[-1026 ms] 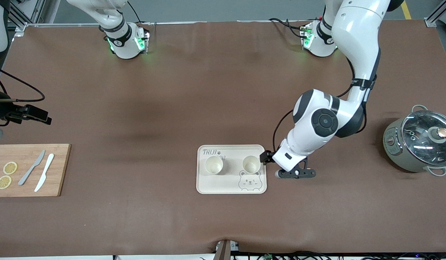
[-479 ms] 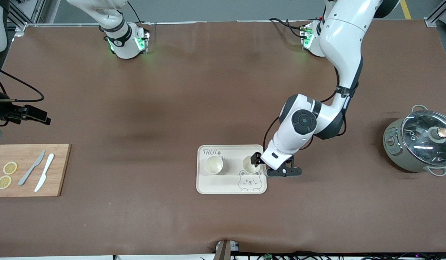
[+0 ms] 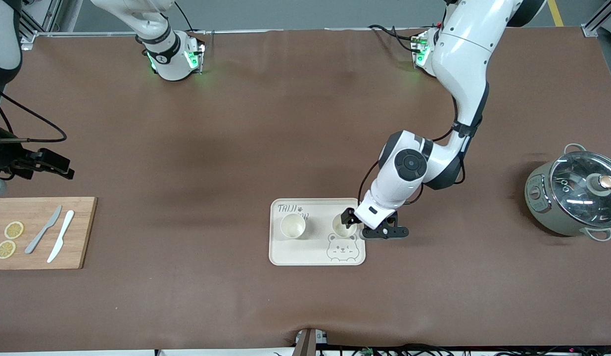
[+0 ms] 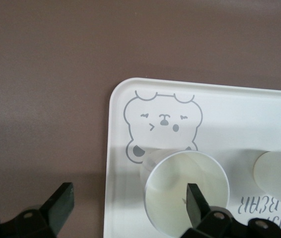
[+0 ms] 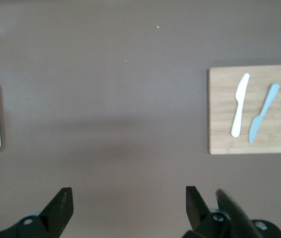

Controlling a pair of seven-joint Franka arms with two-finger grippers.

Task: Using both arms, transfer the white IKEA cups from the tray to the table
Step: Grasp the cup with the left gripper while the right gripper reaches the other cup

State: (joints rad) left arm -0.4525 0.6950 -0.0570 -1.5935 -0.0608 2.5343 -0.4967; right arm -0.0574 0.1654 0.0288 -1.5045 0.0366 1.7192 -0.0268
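Two white cups stand upright on the cream bear tray [image 3: 317, 257]: one [image 3: 293, 226] toward the right arm's end, one [image 3: 343, 227] toward the left arm's end. My left gripper [image 3: 355, 222] is open and low over the second cup's rim. In the left wrist view [image 4: 129, 193] one finger [image 4: 195, 198] hangs above that cup's mouth, and the other [image 4: 61, 198] is over bare table outside the tray's edge [image 4: 111, 148]. The first cup [image 4: 279, 173] shows beside it. My right gripper [image 5: 128, 198] is open and empty, high over the table near the cutting board's end [image 3: 40, 160].
A wooden cutting board [image 3: 40, 232] with two knives and two lemon slices lies at the right arm's end; it also shows in the right wrist view [image 5: 252, 109]. A grey-green pot with a glass lid [image 3: 572, 198] stands at the left arm's end.
My left arm has swung toward the right arm's end, bringing its open gripper from beside the tray to over the nearer cup's rim. The right gripper has barely shifted.
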